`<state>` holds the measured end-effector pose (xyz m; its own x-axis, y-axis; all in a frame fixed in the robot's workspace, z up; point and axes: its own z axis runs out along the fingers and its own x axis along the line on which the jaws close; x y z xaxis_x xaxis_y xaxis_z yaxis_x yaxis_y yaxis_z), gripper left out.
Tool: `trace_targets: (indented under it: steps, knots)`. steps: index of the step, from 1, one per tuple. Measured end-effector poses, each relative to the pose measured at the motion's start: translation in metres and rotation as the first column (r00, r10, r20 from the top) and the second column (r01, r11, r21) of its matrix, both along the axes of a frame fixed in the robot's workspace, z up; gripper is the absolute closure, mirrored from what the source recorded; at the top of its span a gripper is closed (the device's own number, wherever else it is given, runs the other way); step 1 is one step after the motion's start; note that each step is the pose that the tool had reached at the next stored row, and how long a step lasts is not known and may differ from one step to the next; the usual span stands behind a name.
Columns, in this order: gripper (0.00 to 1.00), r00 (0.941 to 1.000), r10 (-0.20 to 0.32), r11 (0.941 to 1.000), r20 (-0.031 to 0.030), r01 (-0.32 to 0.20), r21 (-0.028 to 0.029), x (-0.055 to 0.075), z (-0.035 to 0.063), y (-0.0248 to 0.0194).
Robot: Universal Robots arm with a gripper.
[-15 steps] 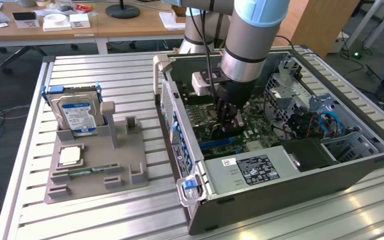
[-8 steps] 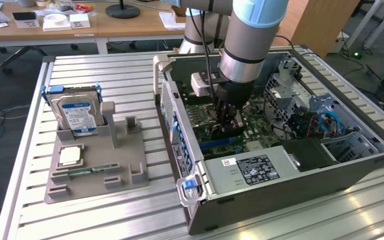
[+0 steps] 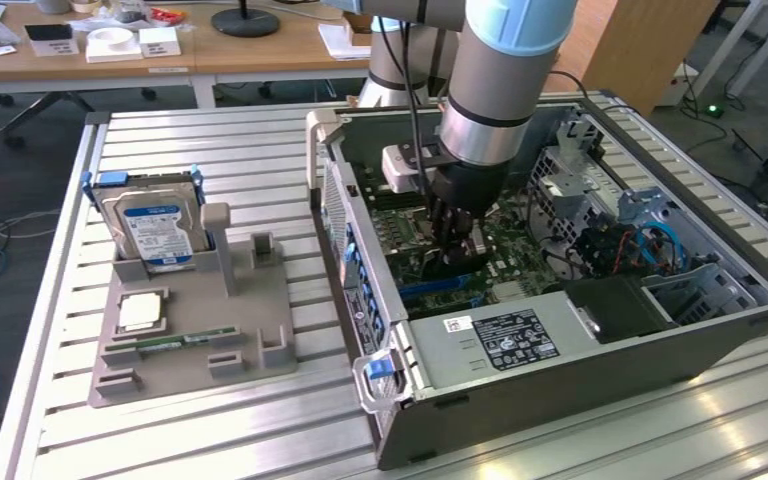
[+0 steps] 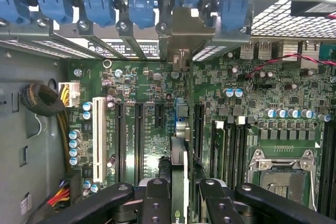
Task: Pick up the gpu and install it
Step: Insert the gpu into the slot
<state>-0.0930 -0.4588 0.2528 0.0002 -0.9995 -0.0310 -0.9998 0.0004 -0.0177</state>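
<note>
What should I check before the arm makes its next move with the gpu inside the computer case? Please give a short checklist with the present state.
1. The gpu is clamped in the hand: ok.
2. The card stands edge-on over the motherboard: ok.
3. The silver bracket lines up with the rear slot covers: ok.
4. The red-black wire lies apart from the card: ok.
5. The card's lower edge is fully seated: cannot tell.

one robot arm reaches steeply down from above; its pale blue and silver wrist stands nearly vertical; the black gripper points straight down below it; seen from the wrist, its two dark fingers sit close together, pinched on the thin, edge-on gpu between them
</note>
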Motion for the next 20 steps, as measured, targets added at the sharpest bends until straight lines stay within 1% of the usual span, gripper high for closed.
trace_targets:
  steps: [13,20]
  knots:
    - [0.74,0.9998,-0.021,0.9998,-0.0001,0.021,-0.0001,0.0,-0.0003,-0.0004]
    - [0.74,0.9998,-0.021,0.9998,0.0001,0.021,0.0002,0.0,-0.0008,-0.0003]
